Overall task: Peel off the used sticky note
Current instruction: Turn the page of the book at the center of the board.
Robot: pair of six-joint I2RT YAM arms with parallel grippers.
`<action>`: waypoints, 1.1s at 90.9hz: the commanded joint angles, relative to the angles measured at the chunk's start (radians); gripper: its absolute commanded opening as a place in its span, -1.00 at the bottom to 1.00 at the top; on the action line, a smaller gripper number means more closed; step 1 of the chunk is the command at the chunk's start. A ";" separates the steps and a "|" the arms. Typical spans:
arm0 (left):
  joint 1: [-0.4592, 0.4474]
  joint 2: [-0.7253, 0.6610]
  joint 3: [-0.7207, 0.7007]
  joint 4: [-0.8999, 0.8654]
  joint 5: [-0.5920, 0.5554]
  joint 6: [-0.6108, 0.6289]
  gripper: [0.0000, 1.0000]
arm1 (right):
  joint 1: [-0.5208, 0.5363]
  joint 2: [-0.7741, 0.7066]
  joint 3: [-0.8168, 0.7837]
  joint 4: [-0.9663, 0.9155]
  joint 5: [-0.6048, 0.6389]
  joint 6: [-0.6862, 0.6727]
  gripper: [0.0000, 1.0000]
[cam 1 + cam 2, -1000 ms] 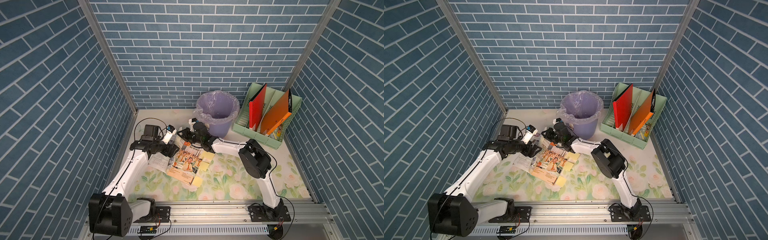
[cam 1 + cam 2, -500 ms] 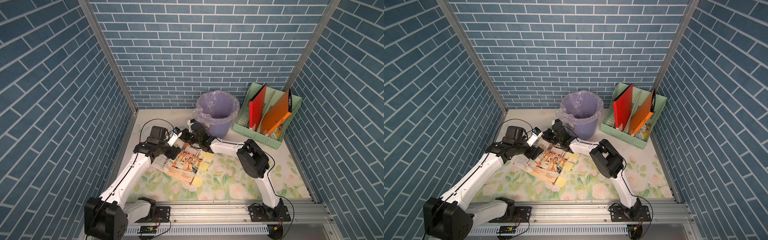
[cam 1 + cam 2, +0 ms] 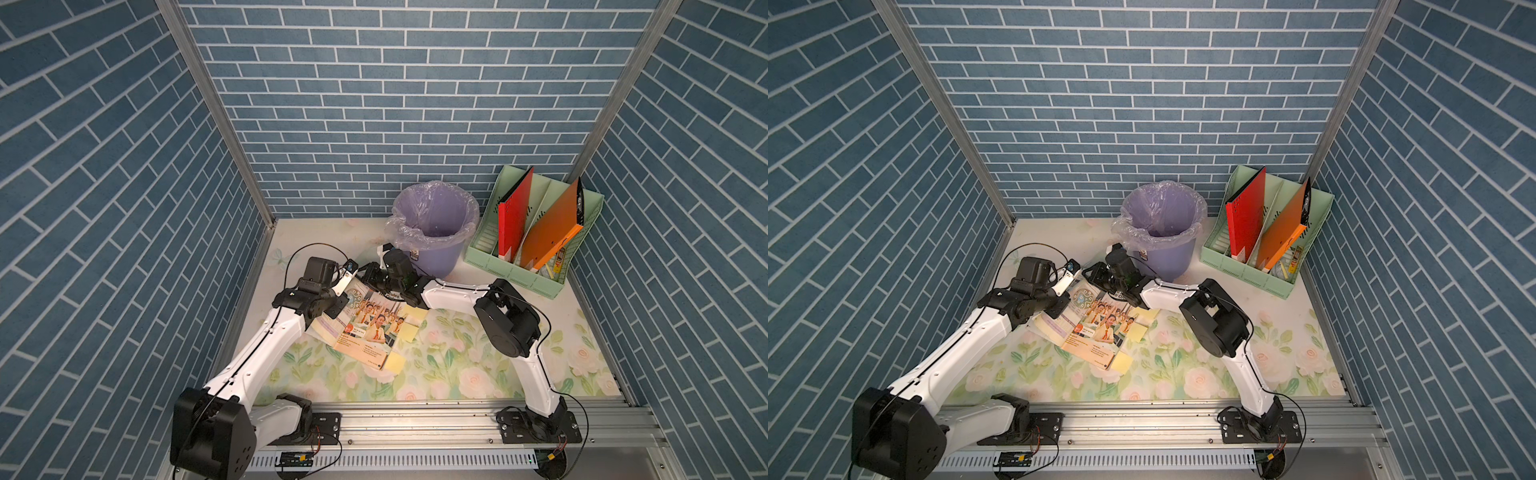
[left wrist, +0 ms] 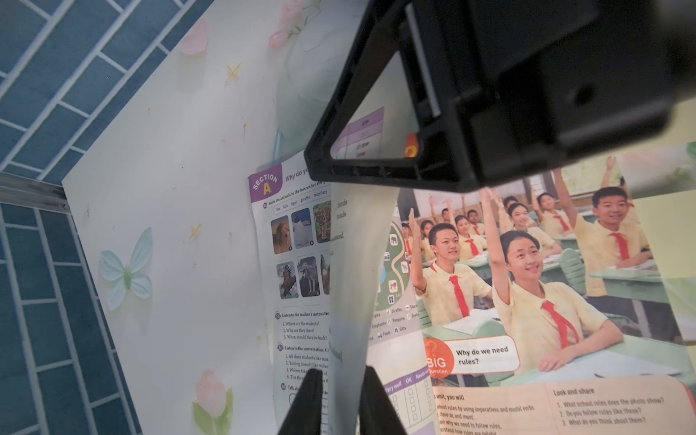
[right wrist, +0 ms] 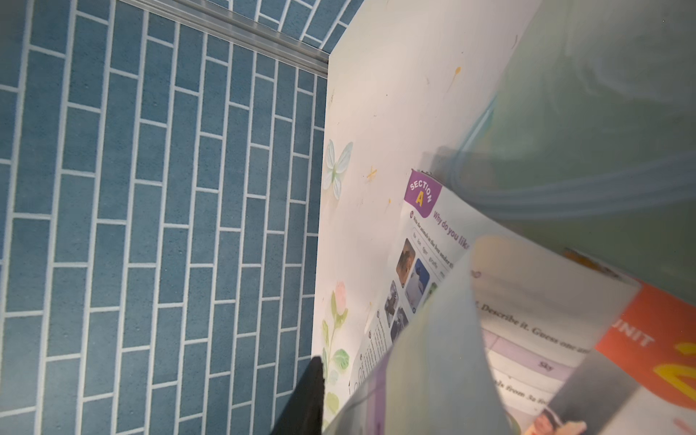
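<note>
Textbook [image 3: 370, 328], open, flat on the floral table [image 3: 478, 374] toward the left edge, nearer the front than the back-left corner. Sticky notes [image 3: 409, 333], pale yellow, several, protruding past the book's outer page edge on the side facing the table's right edge; used one not identifiable from these views, possibly another hidden beneath the raised leaf. Lifted page [image 4: 350, 282], standing on edge above the spread, curved, seen in the left wrist view. Left pincer [image 4: 342, 403]: pressed in on that page, one black finger either side of the sheet. Right pincer [image 3: 366, 277]: over the book's back edge, near the purple bin [image 3: 434, 232] by the table's back edge, jaws spread with the same sheet loose between them. Step judged: page transfer from right to left, clearing the way to the note. Handling advice: hold the sheet with light pressure only, near its margin, to avoid a crease or tear; draw the right pincer back along the sheet's plane, not across it, before any descent; approach the chosen note at its free, unglued edge; pinch that edge alone, not the page beneath; peel low and slow toward the glued strip; steady the book with the left side against lifting off the table.
</note>
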 commanded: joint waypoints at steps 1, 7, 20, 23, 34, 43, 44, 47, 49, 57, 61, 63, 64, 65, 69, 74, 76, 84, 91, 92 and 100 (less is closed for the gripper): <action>-0.002 0.009 -0.013 0.015 -0.017 0.006 -0.63 | 0.005 -0.068 -0.021 0.025 -0.015 -0.035 -0.14; -0.002 0.016 -0.023 0.027 -0.031 0.006 -0.63 | 0.003 -0.080 -0.029 0.029 -0.030 -0.045 0.09; -0.002 0.025 -0.071 0.082 -0.108 0.027 -0.63 | -0.003 -0.145 -0.091 0.021 -0.038 -0.107 0.54; -0.001 0.029 -0.082 0.092 -0.123 0.031 -0.63 | -0.007 -0.172 -0.118 0.018 -0.040 -0.124 0.61; 0.012 0.050 -0.116 0.118 -0.157 0.043 -0.58 | -0.039 -0.291 -0.270 0.022 -0.052 -0.173 0.77; 0.036 0.068 -0.143 0.155 -0.169 0.050 -0.54 | -0.081 -0.397 -0.414 0.024 -0.065 -0.203 0.84; 0.039 0.070 -0.145 0.162 -0.171 0.052 -0.53 | -0.084 -0.412 -0.428 0.022 -0.065 -0.207 0.84; 0.045 0.077 -0.152 0.176 -0.181 0.055 -0.47 | -0.097 -0.451 -0.471 0.011 -0.062 -0.223 0.85; 0.049 0.083 -0.157 0.188 -0.188 0.058 -0.38 | -0.105 -0.481 -0.500 0.002 -0.060 -0.232 0.85; 0.066 0.103 -0.184 0.237 -0.227 0.083 0.12 | -0.146 -0.576 -0.618 -0.027 -0.053 -0.252 0.85; 0.078 0.113 -0.197 0.270 -0.254 0.098 0.31 | -0.166 -0.618 -0.669 -0.035 -0.050 -0.264 0.85; 0.083 0.117 -0.207 0.291 -0.270 0.107 0.36 | -0.176 -0.636 -0.691 -0.045 -0.048 -0.270 0.85; 0.086 0.119 -0.212 0.300 -0.279 0.113 0.37 | -0.182 -0.647 -0.702 -0.049 -0.048 -0.272 0.85; 0.091 0.121 -0.216 0.311 -0.286 0.119 0.38 | -0.186 -0.654 -0.715 -0.052 -0.048 -0.274 0.85; 0.105 0.132 -0.230 0.338 -0.318 0.136 0.41 | -0.205 -0.682 -0.763 -0.056 -0.055 -0.279 0.86; 0.128 0.144 -0.238 0.373 -0.344 0.155 0.43 | -0.224 -0.701 -0.812 -0.050 -0.065 -0.284 0.86; 0.139 0.149 -0.238 0.382 -0.352 0.161 0.44 | -0.227 -0.703 -0.826 -0.046 -0.070 -0.286 0.85; 0.179 0.161 -0.232 0.428 -0.400 0.195 0.51 | -0.237 -0.677 -0.861 -0.017 -0.095 -0.296 0.81; 0.217 0.159 -0.214 0.465 -0.448 0.234 0.53 | -0.239 -0.638 -0.873 0.029 -0.126 -0.293 0.76; 0.222 0.159 -0.208 0.468 -0.454 0.238 0.53 | -0.238 -0.632 -0.873 0.034 -0.129 -0.291 0.75; 0.225 0.144 -0.136 0.412 -0.465 0.238 0.58 | -0.237 -0.599 -0.877 0.073 -0.139 -0.280 0.73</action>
